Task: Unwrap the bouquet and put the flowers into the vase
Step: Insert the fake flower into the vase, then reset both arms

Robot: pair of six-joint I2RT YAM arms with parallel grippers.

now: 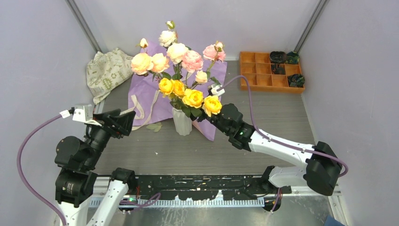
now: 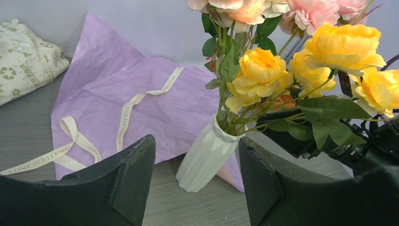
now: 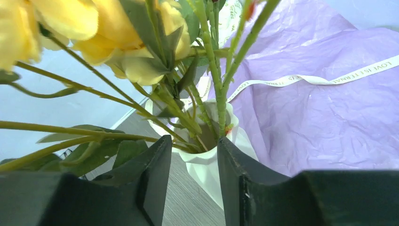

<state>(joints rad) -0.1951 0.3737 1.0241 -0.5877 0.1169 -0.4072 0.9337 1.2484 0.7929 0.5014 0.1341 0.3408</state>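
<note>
Beside the small white ribbed vase (image 1: 182,123), my right hand (image 3: 194,155) stands parted, gripping nothing; best to back straight out without snagging the green rose stems (image 3: 214,84).

The setting was a robotics test cell: plain panel walls (image 1: 37,52) enclosed a grey table (image 1: 282,113), with left arm (image 1: 84,153) and right arm (image 1: 275,143) bolted to a black rail (image 1: 197,181).
</note>
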